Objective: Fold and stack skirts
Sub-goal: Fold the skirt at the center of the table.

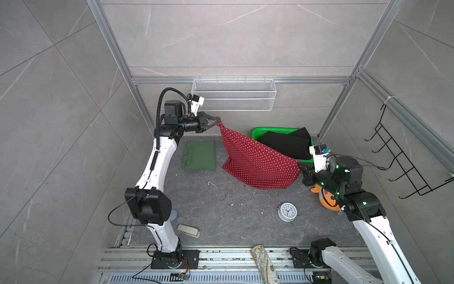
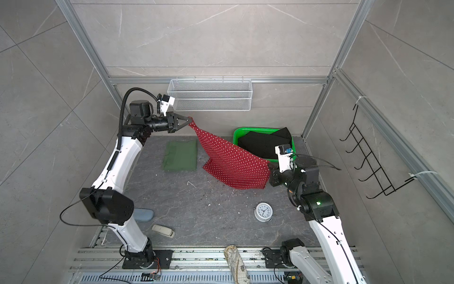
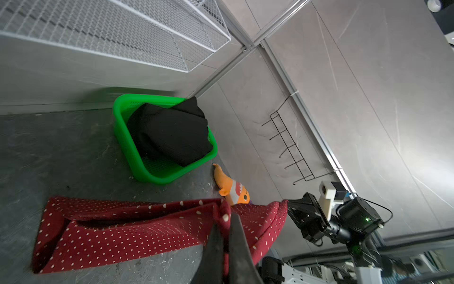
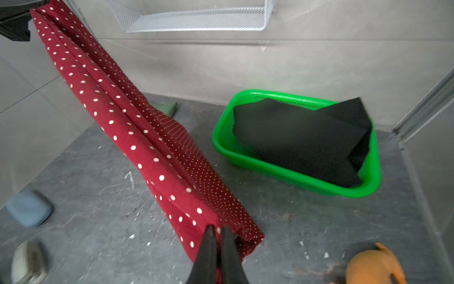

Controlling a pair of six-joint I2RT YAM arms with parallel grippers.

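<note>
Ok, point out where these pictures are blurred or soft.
Right wrist view: blue-grey pouch and green basket rim smeared by blur, jaws on the red polka-dot skirt soft close to the lens. Left wrist view: basket rim smeared too, scene tilted. Both top views: sharp and evenly lit, alarm clock dial crisp.

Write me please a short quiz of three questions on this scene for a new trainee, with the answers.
1. True or false: the black skirt lies in the green basket.
2. The left fingers and the right fingers are: A both open; B both shut on the red dotted skirt; C both shut on the black skirt.
3. What colour is the folded skirt lying flat on the table?
Key: 1 true; 2 B; 3 olive green.
</note>
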